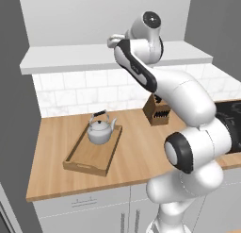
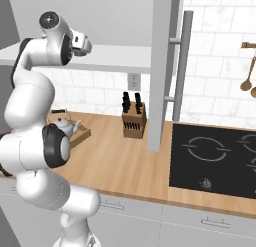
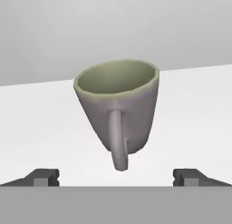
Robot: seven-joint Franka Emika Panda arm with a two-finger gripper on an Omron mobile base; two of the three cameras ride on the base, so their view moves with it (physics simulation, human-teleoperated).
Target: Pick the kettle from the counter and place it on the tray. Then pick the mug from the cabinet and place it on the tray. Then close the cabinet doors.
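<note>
The grey-green mug (image 3: 118,105) stands on the cabinet's white shelf floor (image 3: 45,128), its handle turned toward the camera. My gripper (image 3: 120,177) is open, its fingertips (image 3: 43,177) spread wide just short of the mug on either side. The arm reaches up, with the hand (image 1: 113,40) at the front edge of the cabinet (image 1: 70,57). The silver kettle (image 1: 101,130) sits on the far end of the wooden tray (image 1: 92,156) on the counter (image 1: 136,152). Kettle (image 2: 62,125) and tray (image 2: 82,136) are partly hidden behind the arm. One cabinet door (image 2: 161,66) stands open, edge-on, with its bar handle (image 2: 181,66).
A wooden knife block (image 1: 157,112) stands against the tiled wall, right of the tray. A black cooktop (image 2: 215,158) lies in the counter further right. Wooden utensils (image 2: 248,66) hang on the wall above it.
</note>
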